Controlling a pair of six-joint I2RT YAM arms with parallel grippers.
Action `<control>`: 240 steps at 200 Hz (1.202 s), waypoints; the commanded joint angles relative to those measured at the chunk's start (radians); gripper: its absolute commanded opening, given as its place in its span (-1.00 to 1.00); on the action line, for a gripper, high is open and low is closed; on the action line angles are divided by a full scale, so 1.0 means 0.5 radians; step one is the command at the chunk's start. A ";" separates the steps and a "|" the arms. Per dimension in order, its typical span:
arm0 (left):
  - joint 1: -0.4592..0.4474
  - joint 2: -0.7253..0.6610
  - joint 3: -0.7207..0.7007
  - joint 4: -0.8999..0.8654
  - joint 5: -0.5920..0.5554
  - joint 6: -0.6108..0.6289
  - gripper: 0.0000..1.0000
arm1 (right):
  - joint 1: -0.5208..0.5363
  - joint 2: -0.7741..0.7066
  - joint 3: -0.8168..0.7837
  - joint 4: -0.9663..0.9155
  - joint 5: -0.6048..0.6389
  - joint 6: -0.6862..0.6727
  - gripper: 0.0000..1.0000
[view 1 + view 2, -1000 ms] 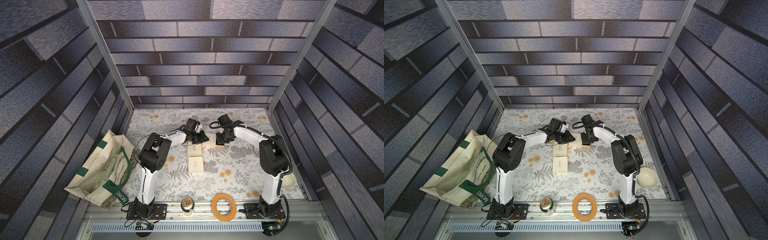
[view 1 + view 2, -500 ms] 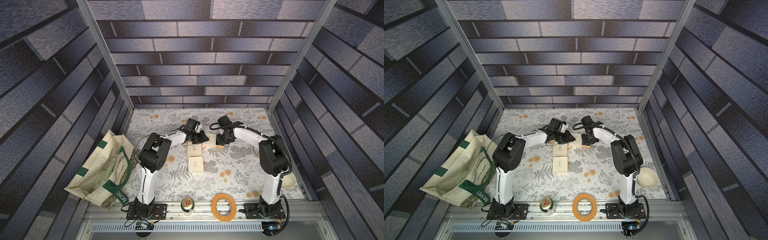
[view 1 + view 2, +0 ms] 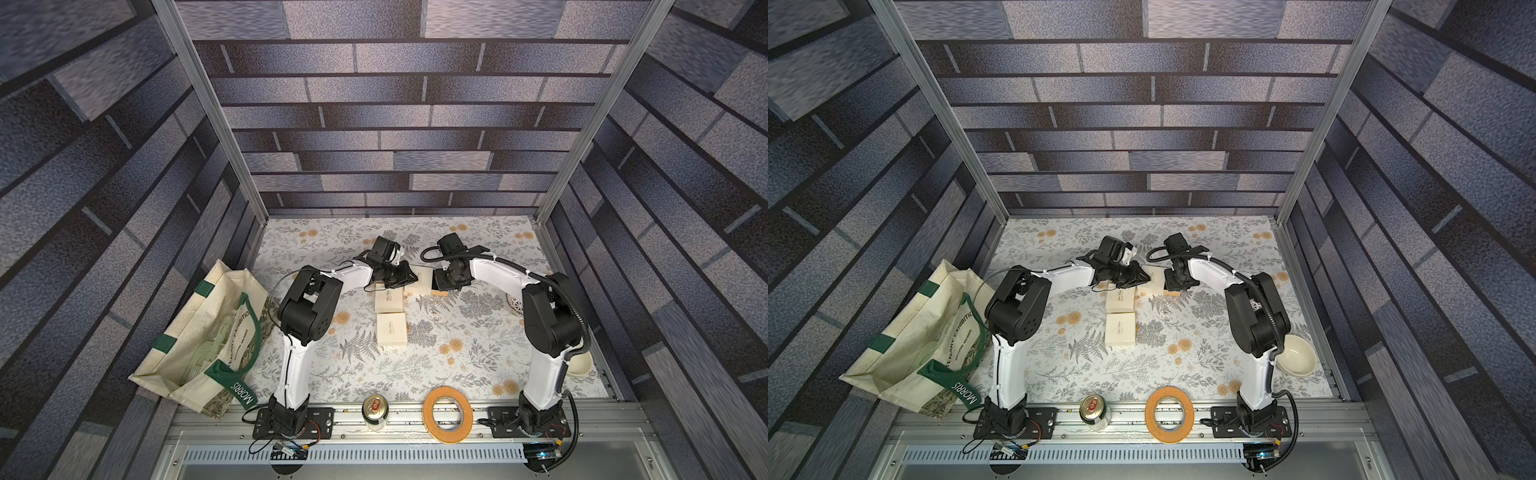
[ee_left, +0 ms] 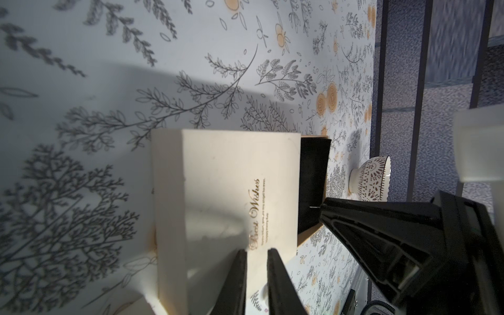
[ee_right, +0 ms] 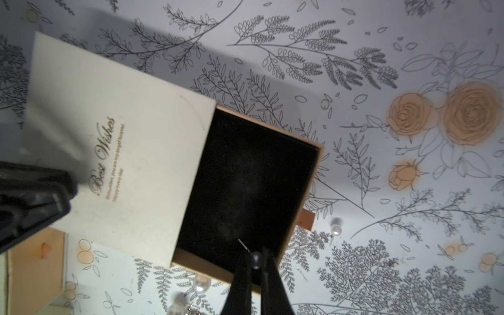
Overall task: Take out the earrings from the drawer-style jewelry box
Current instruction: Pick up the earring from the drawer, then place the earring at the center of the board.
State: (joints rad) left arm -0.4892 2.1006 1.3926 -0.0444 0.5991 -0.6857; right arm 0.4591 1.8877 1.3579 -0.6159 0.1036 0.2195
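Observation:
The cream jewelry box (image 5: 122, 122) lies on the floral table with its black-lined drawer (image 5: 251, 177) pulled out. My right gripper (image 5: 256, 253) hangs over the drawer's corner, shut on a pearl earring (image 5: 255, 261) whose pin points into the drawer. More pearl earrings (image 5: 336, 230) (image 5: 201, 282) lie on the table beside the drawer. My left gripper (image 4: 256, 252) rests its tips on the box's lid (image 4: 231, 191), jaws a narrow gap apart with nothing between them. Both top views show the box (image 3: 419, 274) (image 3: 1152, 277) between the two grippers.
Two more cream boxes (image 3: 390, 300) (image 3: 391, 328) lie just in front of the left gripper. A bowl (image 3: 1296, 355) sits by the right arm's base, with a can (image 3: 375, 411) and a tape roll (image 3: 447, 413) on the front rail. A tote bag (image 3: 203, 345) leans at the left.

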 commanded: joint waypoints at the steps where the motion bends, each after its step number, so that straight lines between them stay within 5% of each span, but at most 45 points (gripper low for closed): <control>1: 0.025 0.060 -0.098 -0.299 -0.174 0.005 -0.64 | -0.065 -0.146 -0.086 0.066 -0.016 0.079 -1.00; 51: 0.029 0.059 -0.096 -0.294 -0.168 0.006 -0.64 | -0.281 -0.257 -0.227 0.111 -0.194 0.123 -1.00; 182: 0.033 0.046 -0.086 -0.317 -0.174 0.014 -0.64 | -0.326 -0.010 -0.211 0.110 -0.223 0.129 -1.00; 240: 0.035 0.045 -0.085 -0.319 -0.173 0.017 -0.63 | -0.326 0.022 -0.198 0.111 -0.208 0.125 -0.74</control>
State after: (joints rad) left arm -0.4892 2.1006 1.3926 -0.0448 0.5995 -0.6857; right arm 0.2996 1.8832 1.2507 -0.5625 -0.0090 0.2775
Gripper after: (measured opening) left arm 0.182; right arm 0.122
